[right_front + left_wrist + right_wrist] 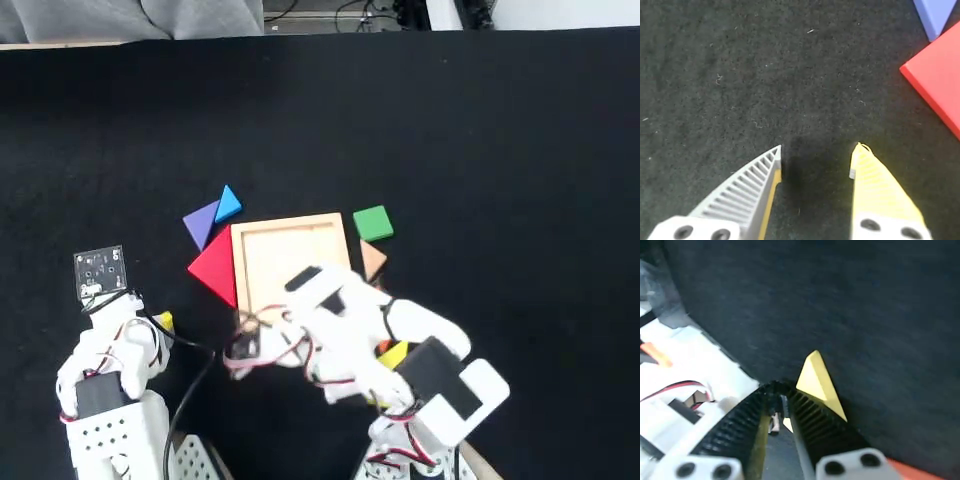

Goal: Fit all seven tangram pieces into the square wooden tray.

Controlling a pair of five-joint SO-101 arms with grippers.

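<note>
The right gripper (785, 392) looks clamped on a yellow triangle (816, 382), close to the edge of the desk (480, 150) where the arms stand. The left gripper (818, 150) hangs with its fingers apart over bare desk, near the red triangle (935, 85). The wooden tray (280, 255) lies mid-desk, its visible part bare. The triangle is probably light, stiff and smooth. A hold across its middle should keep it from pivoting.

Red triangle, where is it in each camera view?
High view: red triangle beside the tray, below the purple triangle.
Left wrist view: red triangle ahead of the left gripper, past its yellow finger.
Right wrist view: faces the yellow piece in the right gripper instead.
Shared landmark: the purple triangle.
</note>
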